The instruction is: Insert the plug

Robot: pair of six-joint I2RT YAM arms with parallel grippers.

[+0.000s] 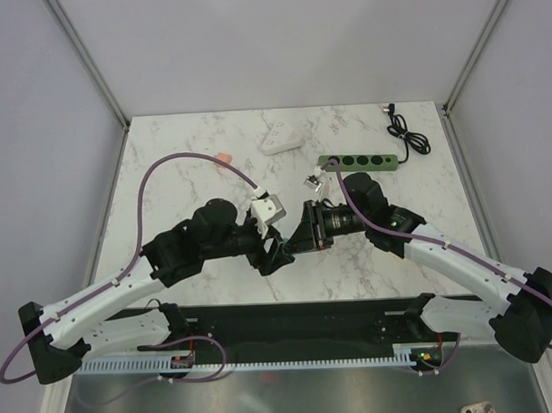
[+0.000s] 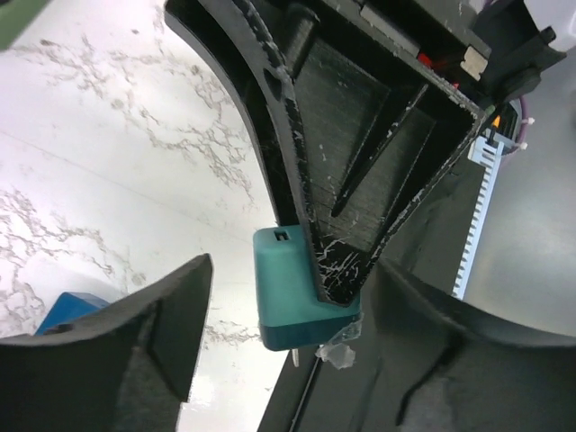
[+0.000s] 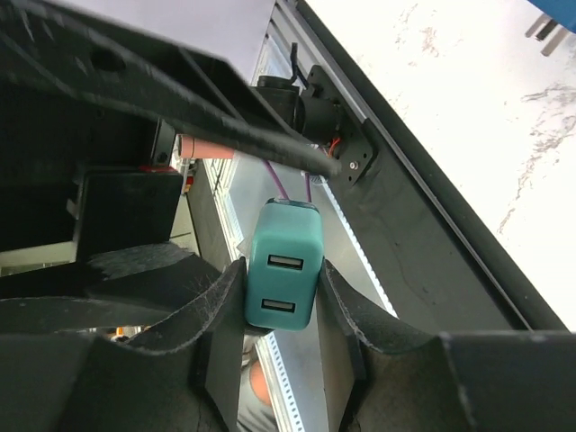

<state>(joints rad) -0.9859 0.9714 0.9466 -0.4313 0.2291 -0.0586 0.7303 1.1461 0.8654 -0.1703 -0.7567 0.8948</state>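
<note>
Nearest the right wrist camera, the right hand is seen clamped on the plug, a teal cube with 2 USB ports facing the lens, pinched by its sides between the padded fingers. The plug is held above the worktop, at the middle where the 2 arms meet, well apart from the green power strip.

From the left wrist, the left hand is seen with its fingers spread apart on either side of the plug, touching nothing.

The step is judged to be a hand-to-hand pass, with the grip now on the right. Next, the left hand would need to be drawn clear, the plug carried to the strip, its prongs lined up over a free socket, and pressed straight in.

The plug's prongs are turned away and barely made out. From above, the plug is almost wholly hidden by the hands. A bright-blue piece with metal pins is cut off at the frame edge and cannot be identified.
</note>
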